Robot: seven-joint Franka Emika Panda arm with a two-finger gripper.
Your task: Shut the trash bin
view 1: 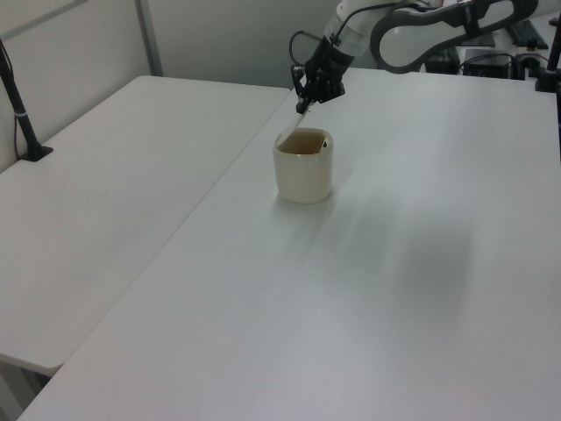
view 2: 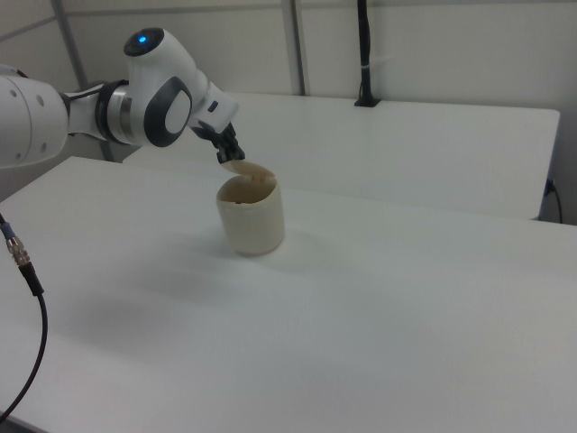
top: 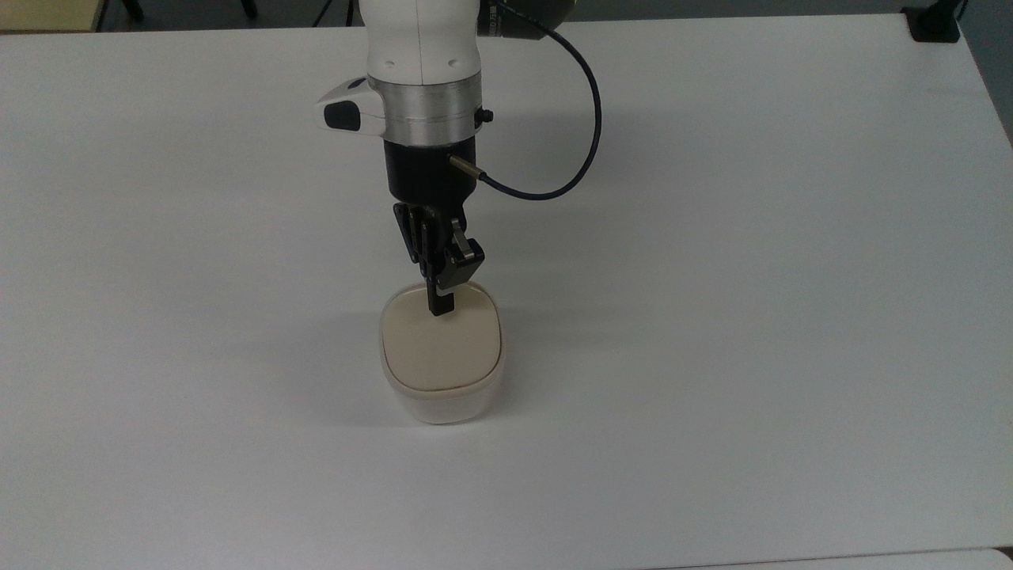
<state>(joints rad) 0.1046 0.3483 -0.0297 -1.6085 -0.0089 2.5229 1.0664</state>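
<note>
Beige lid (top: 441, 342) nearly covers the trash bin (top: 442, 400) mid-desk (top: 752, 277) in the top view, the hand (top: 440, 307) pushing on it near its far edge. Left view: lid (view 1: 291, 136) slanted, bin (view 1: 303, 172) open. Right view: lid (view 2: 246, 169) low, not yet shut.

You will find no readable text, label, brand, number or sign in any of the three views. The dark band (top: 518, 20) on the arm's joint at the far edge of the top view carries a few pale marks, but they are too small for you to make out as letters.
</note>
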